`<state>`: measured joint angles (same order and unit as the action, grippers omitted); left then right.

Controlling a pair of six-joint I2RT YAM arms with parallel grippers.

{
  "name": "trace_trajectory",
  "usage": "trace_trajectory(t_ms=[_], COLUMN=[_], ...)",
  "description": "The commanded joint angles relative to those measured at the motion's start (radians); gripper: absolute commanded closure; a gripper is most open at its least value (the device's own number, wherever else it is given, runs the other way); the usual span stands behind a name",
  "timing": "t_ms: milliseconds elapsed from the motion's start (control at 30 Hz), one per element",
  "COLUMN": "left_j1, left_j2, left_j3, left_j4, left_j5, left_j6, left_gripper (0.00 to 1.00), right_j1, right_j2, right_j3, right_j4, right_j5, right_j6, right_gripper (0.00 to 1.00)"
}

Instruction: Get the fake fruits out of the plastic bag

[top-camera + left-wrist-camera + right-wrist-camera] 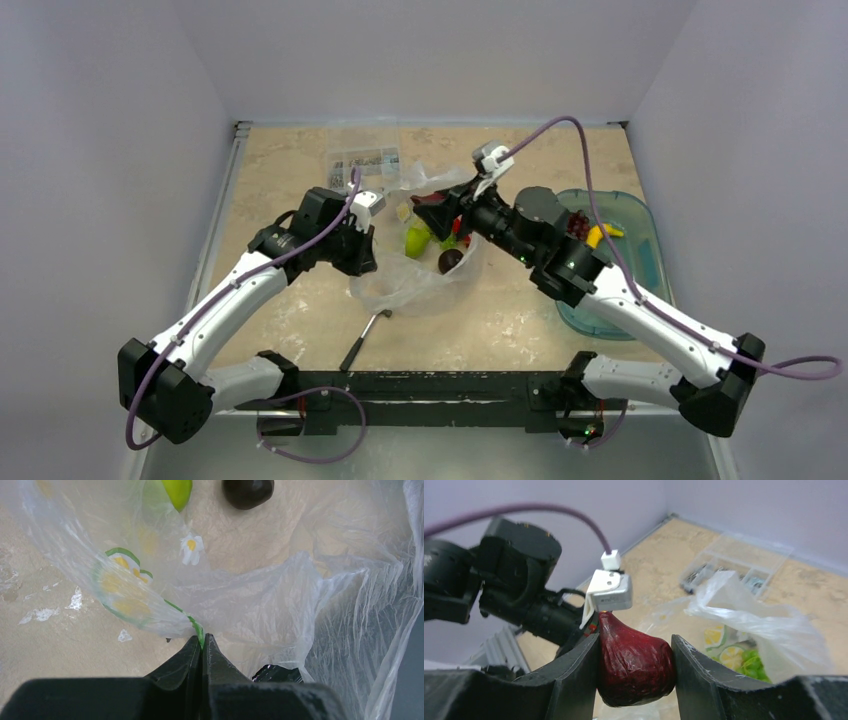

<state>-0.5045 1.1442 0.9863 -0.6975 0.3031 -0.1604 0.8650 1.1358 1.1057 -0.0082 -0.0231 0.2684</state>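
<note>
The plastic bag (420,288) lies crumpled at the table's middle, printed with lemon slices and daisies. My left gripper (202,639) is shut on the bag's green-trimmed edge (196,625). A green fruit (177,491) and a dark plum (247,491) lie within the bag's spread mouth; from above they show as the green fruit (417,240) and the plum (450,262). My right gripper (635,640) is shut on a dark red, fig-shaped fruit (634,667), held above the bag (744,615). Green grapes (755,664) show through the bag.
A blue tray (640,220) at the right holds a yellow banana (604,233) and dark grapes (578,226). A clear box of small parts (362,163) stands at the back. A hammer (362,340) lies in front of the bag.
</note>
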Motion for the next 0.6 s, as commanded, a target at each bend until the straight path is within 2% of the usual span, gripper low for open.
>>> trace_trajectory(t_ms=[0,100,200,400,567], left_j1=[0.0,0.001,0.0,0.0,0.0], left_j2=[-0.019,-0.021,-0.021,-0.042,-0.035], left_j3=[0.02,0.019,0.017,0.005,0.004], left_j4=[0.018,0.022,0.034,0.045,0.052], left_j5=[0.008,0.011,0.032,0.043,0.06], left_j6=[0.014,0.018,0.017,0.021,0.022], left_gripper=[1.0,1.0,1.0,1.0,1.0], right_j1=[-0.004,-0.042,-0.181,-0.53,-0.863], right_j2=[-0.14,-0.211,-0.251,-0.288,-0.183], right_j3=[-0.048,-0.092,-0.118,-0.26,-0.345], right_j4=[0.095,0.077,-0.027,-0.174,-0.208], right_j5=[0.263,0.525,0.632,0.599,0.413], right_j6=[-0.018,-0.003,0.079,0.251,0.347], right_gripper=[1.0,1.0,1.0,1.0,1.0])
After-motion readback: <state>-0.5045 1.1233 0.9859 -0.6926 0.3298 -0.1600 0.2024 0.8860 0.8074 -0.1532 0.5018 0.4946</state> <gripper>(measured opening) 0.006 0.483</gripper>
